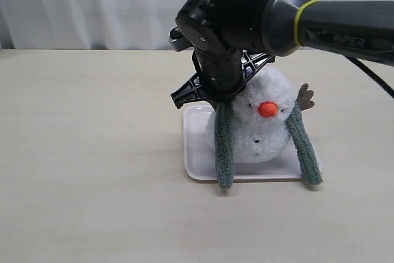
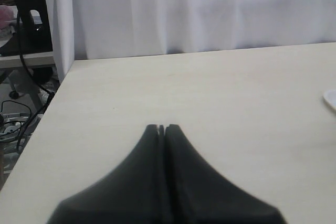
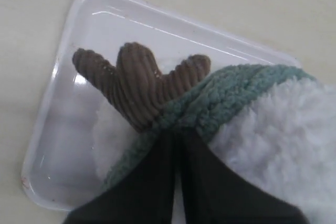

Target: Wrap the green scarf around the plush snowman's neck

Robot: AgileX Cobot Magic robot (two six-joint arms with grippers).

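Soft, light green scarf [image 1: 223,146] lay draped over the plush snowman [image 1: 261,137] on the tray [image 1: 192,152], ends hanging in front, likely best pinched near an end; right gripper [image 3: 176,131] fingers were pressed together at its fold, left gripper [image 2: 161,127] fingers likewise, empty.

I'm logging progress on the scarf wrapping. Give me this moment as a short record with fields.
snowman: plush snowman upright on the white tray
scarf: green scarf draped over the snowman, one end hanging down each side of the face, not crossed
right hand: right hand has its fingers together, tips at the scarf beside the brown twig arm; pinch unclear
left hand: left hand shut, above the table, holding nothing
task state: draped, not yet wrapped
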